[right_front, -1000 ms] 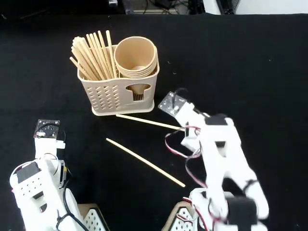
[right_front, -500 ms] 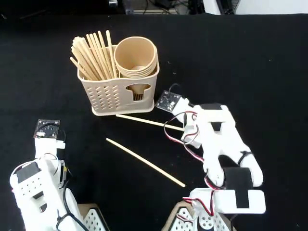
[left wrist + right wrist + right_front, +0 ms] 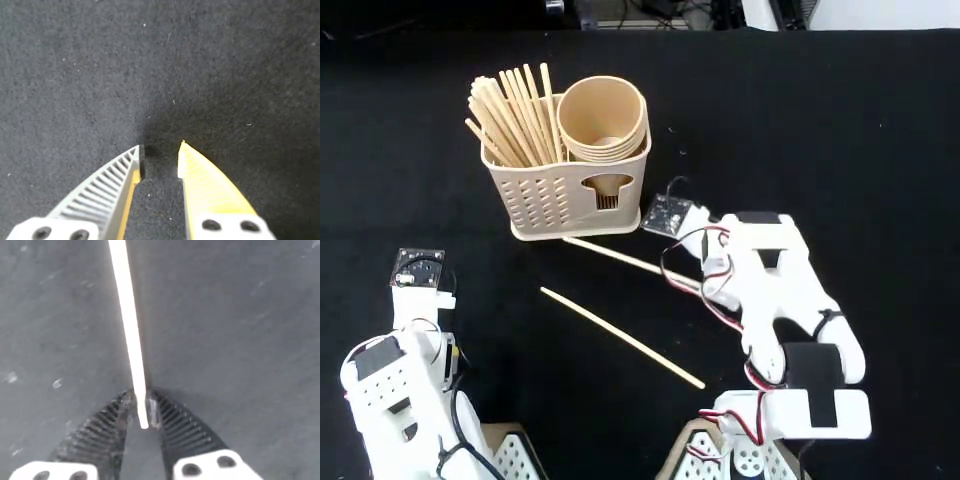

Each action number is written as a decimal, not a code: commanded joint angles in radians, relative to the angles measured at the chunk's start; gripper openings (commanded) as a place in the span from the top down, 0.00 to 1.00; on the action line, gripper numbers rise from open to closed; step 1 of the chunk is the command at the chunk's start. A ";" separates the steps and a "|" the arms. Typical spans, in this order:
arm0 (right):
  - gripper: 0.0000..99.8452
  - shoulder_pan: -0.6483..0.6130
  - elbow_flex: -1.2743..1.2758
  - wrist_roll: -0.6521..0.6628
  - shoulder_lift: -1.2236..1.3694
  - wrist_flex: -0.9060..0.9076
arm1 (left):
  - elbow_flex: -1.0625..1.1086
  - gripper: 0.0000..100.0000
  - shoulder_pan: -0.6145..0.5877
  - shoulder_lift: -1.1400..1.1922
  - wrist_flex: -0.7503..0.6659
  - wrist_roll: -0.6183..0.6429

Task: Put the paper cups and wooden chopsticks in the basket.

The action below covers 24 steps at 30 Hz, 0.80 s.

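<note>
Black table (image 3: 840,130): right gripper (image 3: 143,412) clamped on wooden chopstick (image 3: 127,325) tip, likely for lifting into basket (image 3: 560,200); left gripper (image 3: 160,155) parted, idle

beige perforated basket (image 3: 548,202), tan paper cups (image 3: 604,112), pale wooden chopsticks (image 3: 516,106), black table cover (image 3: 840,130)

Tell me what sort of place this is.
Likely a robotics lab bench: two white robot arms sit on a black cloth-covered table, with a beige perforated plastic basket of wooden chopsticks and paper cups as practice props.
</note>
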 commanded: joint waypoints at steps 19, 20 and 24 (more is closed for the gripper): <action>0.83 -0.273 0.325 -0.193 -0.555 0.163 | 0.002 0.86 0.015 -0.003 -0.011 -0.012; 0.80 -0.275 0.326 -0.193 -0.568 0.163 | 0.002 0.86 0.015 -0.003 -0.011 -0.012; 0.81 -0.330 0.317 -0.199 -0.607 0.161 | 0.002 0.86 0.015 -0.003 -0.011 -0.012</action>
